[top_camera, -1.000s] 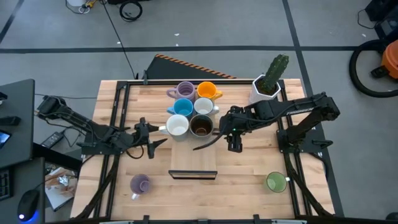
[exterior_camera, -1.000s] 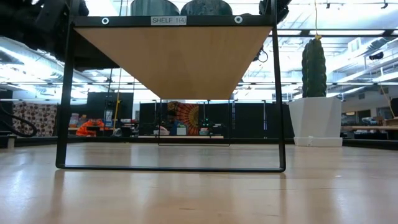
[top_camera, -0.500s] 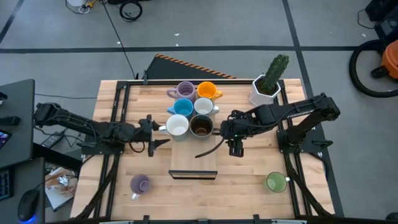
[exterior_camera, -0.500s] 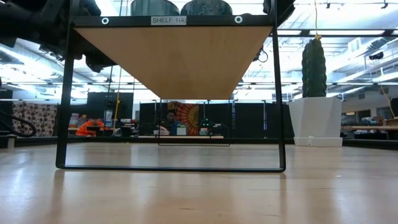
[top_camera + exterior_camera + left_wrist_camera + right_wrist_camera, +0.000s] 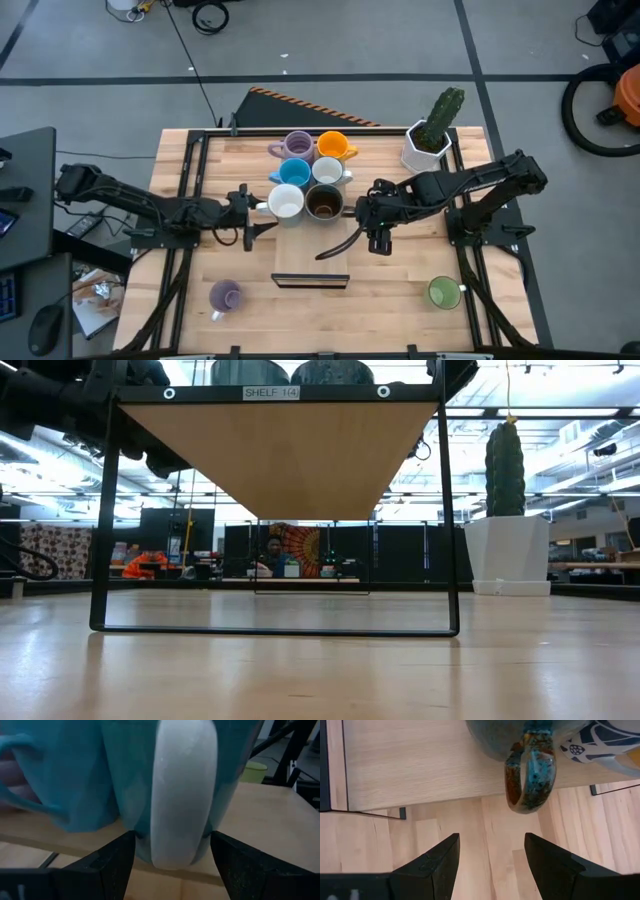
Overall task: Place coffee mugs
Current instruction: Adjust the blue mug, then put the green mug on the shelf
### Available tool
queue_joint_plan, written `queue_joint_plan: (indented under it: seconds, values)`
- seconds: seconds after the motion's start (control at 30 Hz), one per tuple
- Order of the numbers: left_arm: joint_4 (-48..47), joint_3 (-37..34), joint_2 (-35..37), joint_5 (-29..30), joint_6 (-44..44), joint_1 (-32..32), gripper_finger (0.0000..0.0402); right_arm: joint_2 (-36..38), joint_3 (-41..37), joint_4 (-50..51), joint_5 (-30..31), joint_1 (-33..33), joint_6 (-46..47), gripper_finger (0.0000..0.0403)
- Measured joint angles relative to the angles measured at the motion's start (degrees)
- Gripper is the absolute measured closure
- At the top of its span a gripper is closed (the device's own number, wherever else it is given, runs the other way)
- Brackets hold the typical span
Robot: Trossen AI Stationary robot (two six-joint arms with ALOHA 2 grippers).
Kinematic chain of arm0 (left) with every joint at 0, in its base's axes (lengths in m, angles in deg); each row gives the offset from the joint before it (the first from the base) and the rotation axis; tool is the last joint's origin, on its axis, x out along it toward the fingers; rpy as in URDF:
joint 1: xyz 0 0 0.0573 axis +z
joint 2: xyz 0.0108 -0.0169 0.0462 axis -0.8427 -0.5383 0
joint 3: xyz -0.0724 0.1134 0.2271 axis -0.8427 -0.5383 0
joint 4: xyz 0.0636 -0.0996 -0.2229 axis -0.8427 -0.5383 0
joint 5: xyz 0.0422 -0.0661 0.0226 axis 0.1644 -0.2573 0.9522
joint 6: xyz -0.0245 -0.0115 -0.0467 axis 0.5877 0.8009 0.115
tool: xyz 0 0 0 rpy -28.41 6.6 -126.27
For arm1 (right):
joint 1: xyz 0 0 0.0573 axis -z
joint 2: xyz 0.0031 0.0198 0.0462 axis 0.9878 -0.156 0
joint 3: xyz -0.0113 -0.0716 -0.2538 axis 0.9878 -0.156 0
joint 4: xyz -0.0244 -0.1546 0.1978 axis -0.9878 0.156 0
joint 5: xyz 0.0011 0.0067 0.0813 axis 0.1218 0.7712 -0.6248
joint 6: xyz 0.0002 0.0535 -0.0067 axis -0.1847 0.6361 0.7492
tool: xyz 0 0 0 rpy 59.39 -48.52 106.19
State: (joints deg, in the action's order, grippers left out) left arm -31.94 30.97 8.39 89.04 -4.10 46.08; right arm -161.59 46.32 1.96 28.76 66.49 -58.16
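In the high view six mugs stand on the wooden shelf point(image 5: 311, 262): lilac point(image 5: 297, 146), orange point(image 5: 332, 147), blue point(image 5: 294, 172), white point(image 5: 327, 172), another white point(image 5: 286, 202) and dark brown point(image 5: 323, 203). A second lilac mug point(image 5: 224, 296) and a green mug point(image 5: 443, 292) sit on the table. My left gripper point(image 5: 250, 212) is open at the front white mug's handle point(image 5: 182, 795), one finger on each side of it. My right gripper point(image 5: 378, 238) is open, just off the shelf's right side, with the brown mug's handle point(image 5: 530, 775) ahead of it. My left gripper comes level from the table's left, and its open fingers point(image 5: 115, 860) stand on either side of the white mug's handle point(image 5: 170, 845). Whether they touch the handle, I cannot tell. The mug stands upright on the shelf.
A white pot with a green cactus point(image 5: 432, 135) stands at the table's far right. The shelf's black frame point(image 5: 105, 510) rises from the table in the low view. Bare wood lies along the near edge between the two loose mugs.
My left gripper has moved toward the table's right, up to the front white mug's handle. My right gripper has drawn back a little from the shelf toward the near edge. The mugs have stayed in place.
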Motion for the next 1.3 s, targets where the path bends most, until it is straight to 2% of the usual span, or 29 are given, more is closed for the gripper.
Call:
queue_joint_plan:
  seconds: [0.37, 0.73, 0.93, 1.13, 1.3]
  values:
    - [6.30, 0.00, -5.67, 0.03, 0.34, 0.00, 0.0137, 0.00, 0.00, 0.19, 0.02, -1.21, 0.65, 0.0173]
    - [6.47, 0.00, -5.12, 0.03, -1.79, -0.17, 0.0137, 3.46, -0.04, 3.29, 1.74, -2.06, 2.80, 0.0173]
    - [1.83, 0.00, -1.71, -0.06, -2.64, -1.20, 0.0137, 5.55, -1.64, 2.81, 2.83, -4.74, 5.91, 0.0173]
    - [-3.08, 0.00, 2.27, -0.05, -2.52, -1.77, 0.0137, 5.46, -4.69, 2.63, 0.04, -7.42, 11.71, 0.0173]
    - [-7.76, 0.00, 5.90, -0.02, -3.22, -1.77, 0.0137, 5.25, -7.81, 3.06, -6.64, -9.52, 14.86, 0.0173]
